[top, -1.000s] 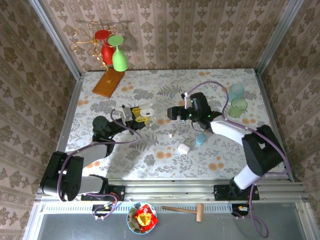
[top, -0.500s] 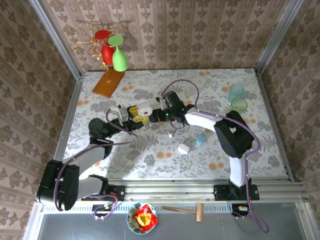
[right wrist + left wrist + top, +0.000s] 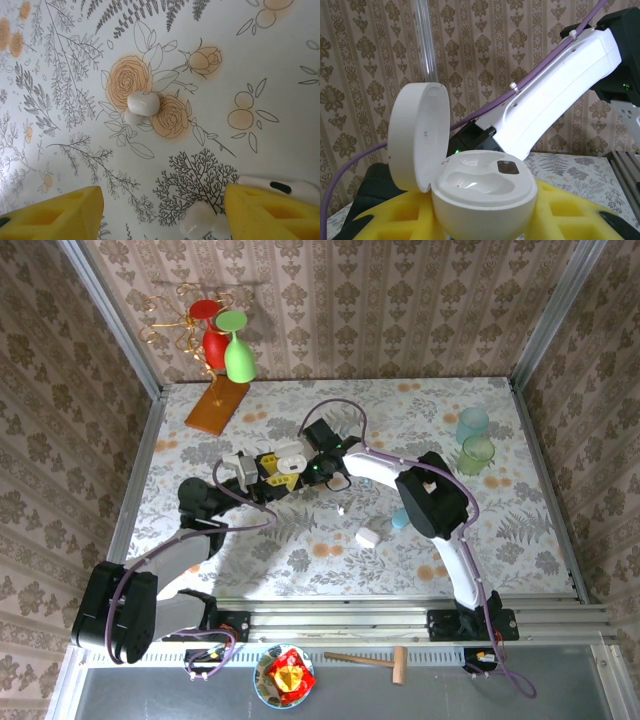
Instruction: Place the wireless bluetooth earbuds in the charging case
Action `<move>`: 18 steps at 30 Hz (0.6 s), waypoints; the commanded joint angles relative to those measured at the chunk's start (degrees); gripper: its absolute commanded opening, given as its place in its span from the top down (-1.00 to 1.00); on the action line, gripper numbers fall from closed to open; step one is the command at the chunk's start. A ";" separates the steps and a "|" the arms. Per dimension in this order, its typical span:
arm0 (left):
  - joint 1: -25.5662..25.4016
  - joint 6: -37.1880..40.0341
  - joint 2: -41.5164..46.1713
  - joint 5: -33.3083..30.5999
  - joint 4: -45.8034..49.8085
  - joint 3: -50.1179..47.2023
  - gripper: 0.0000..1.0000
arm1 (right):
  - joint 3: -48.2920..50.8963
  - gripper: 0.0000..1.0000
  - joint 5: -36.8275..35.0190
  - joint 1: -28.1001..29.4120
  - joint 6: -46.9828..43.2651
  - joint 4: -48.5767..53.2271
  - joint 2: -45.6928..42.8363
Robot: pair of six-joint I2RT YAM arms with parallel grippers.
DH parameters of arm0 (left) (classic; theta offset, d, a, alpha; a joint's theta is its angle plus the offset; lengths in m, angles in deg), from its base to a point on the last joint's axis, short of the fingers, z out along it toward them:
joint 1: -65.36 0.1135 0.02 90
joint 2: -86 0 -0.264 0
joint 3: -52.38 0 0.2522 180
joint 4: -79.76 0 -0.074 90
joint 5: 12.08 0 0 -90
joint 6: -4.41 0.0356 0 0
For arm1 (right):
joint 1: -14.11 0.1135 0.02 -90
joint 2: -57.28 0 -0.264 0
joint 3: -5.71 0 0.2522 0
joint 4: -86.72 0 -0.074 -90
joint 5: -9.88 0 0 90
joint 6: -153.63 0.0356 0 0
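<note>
The white charging case (image 3: 485, 200) stands with its lid (image 3: 417, 135) swung open, and my left gripper (image 3: 485, 222) is shut on its base between yellow fingers (image 3: 567, 210). From above, the case (image 3: 289, 452) and left gripper (image 3: 278, 464) hang over the table's left middle. My right gripper (image 3: 323, 468) sits just right of the case. Its yellow fingers (image 3: 55, 215) stand wide apart above the floral table, so my right gripper (image 3: 162, 217) is open. One white earbud (image 3: 197, 221) lies between them, close to the right finger. Another earbud (image 3: 143, 103) lies farther off. A tiny pale earbud (image 3: 341, 508) rests on the cloth.
A white pebble piece (image 3: 368, 536) and a light-blue one (image 3: 402, 518) lie near the table's middle. Two translucent green cups (image 3: 477, 452) stand at the right. A glass stand (image 3: 225, 345) and an orange board (image 3: 216, 405) are at the back left.
My right arm has swung left from the table's middle right up to the case, and its jaws have narrowed. The left gripper has kept its hold on the case and shifted a little left.
</note>
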 commanded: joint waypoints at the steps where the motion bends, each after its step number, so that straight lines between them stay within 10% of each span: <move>1: -0.35 -1.05 0.99 -0.05 -2.34 0.29 0.51 | -2.63 -0.30 2.55 0.17 -1.22 4.57 2.18; 18: -0.65 -0.29 0.80 -0.43 -2.34 -0.09 0.50 | 5.29 -0.19 5.18 -0.01 -1.83 4.01 -2.87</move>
